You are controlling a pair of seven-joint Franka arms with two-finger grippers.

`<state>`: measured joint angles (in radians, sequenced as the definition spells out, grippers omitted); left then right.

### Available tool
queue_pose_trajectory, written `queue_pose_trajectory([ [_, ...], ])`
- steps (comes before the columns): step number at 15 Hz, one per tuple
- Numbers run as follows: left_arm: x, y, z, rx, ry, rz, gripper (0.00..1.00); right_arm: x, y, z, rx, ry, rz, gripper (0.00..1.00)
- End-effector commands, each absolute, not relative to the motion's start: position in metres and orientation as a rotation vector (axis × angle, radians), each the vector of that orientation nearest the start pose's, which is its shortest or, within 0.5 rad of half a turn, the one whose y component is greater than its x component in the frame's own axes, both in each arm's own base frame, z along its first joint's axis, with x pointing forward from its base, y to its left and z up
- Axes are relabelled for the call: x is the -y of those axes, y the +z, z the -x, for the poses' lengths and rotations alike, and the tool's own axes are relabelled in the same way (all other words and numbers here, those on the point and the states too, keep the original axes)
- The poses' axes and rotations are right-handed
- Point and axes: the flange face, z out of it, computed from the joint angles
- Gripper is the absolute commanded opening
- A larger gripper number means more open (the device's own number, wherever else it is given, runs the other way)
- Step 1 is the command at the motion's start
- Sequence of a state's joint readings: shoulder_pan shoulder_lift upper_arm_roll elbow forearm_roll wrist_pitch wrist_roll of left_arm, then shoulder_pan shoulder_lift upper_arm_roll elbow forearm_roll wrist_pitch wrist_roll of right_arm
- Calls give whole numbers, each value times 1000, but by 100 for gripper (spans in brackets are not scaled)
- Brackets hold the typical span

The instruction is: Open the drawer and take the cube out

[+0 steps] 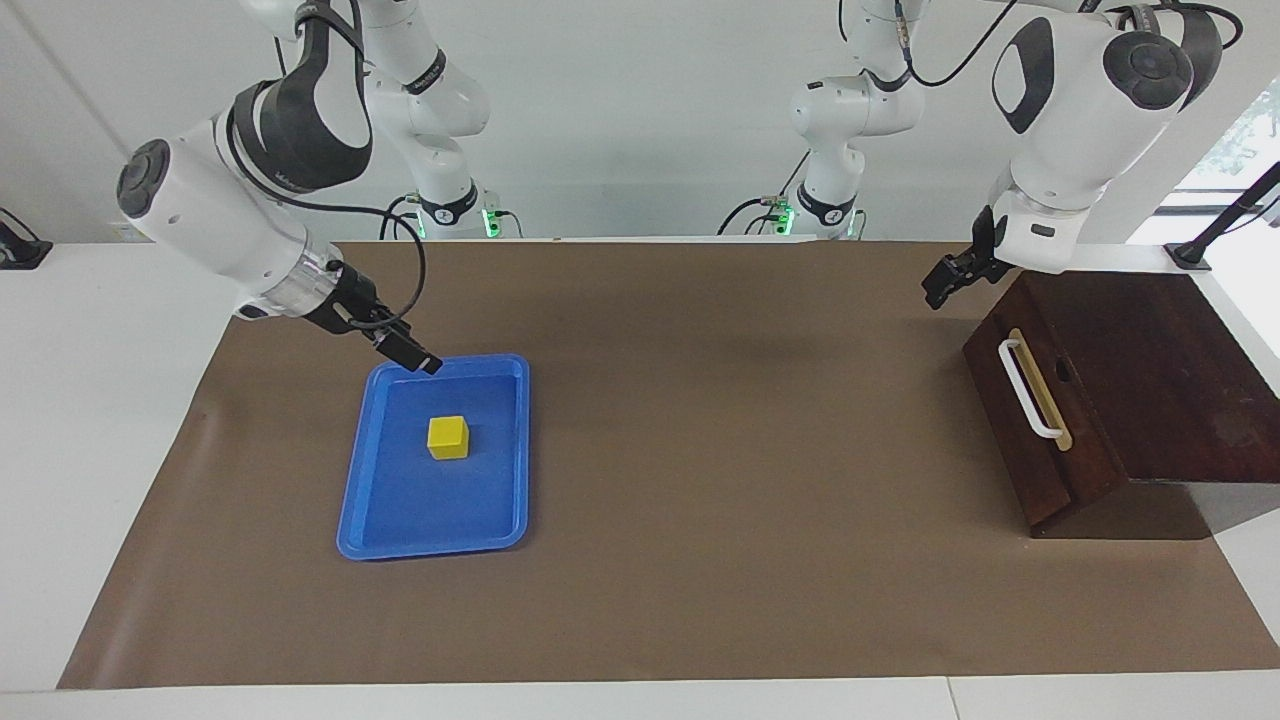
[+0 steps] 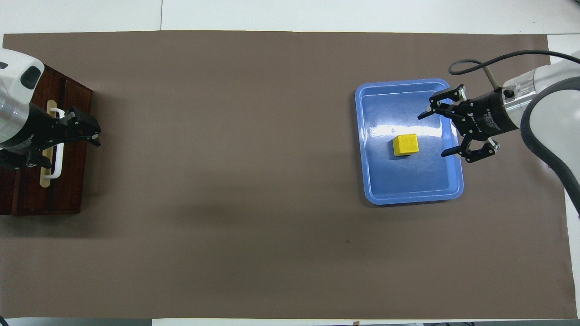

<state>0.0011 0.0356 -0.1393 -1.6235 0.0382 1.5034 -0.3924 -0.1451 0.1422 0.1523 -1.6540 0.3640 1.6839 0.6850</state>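
Brown paper mat (image 1: pixel 700 560) covers the table, its bare edge lying farthest from the robots; on it, toward the right arm's end, a blue tray (image 1: pixel 400 525) holds the yellow cube (image 1: pixel 448 437), resting free near the tray's middle; the right gripper (image 2: pixel 442 132) hangs over the tray's rim nearer the robots, fingers spread wide and empty; toward the left arm's end sits the dark drawer (image 1: pixel 1030 420), pushed in flush, white handle (image 1: pixel 1030 390) outward; the left gripper (image 1: pixel 938 285) hovers just beside the box's top corner; its fingers are parted wide.
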Motion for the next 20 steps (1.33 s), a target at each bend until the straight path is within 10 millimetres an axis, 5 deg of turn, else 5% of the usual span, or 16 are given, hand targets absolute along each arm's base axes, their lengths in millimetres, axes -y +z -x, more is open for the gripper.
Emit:
queue_pose_trajectory([
  [1,82,581,-528,280,239,3052,100,-29,555,-583,-652,188,2804,100],
  [4,86,587,-520,136,236,3075,100,-23,595,-561,-90,21,3056,100],
  [9,81,595,-515,132,246,3124,100,-31,628,-544,292,-76,3144,100],
  [14,72,595,-521,70,223,3136,100,-40,615,-529,278,94,3148,100],
  [20,66,605,-522,93,198,3143,100,-19,611,-533,150,93,3118,100],
])
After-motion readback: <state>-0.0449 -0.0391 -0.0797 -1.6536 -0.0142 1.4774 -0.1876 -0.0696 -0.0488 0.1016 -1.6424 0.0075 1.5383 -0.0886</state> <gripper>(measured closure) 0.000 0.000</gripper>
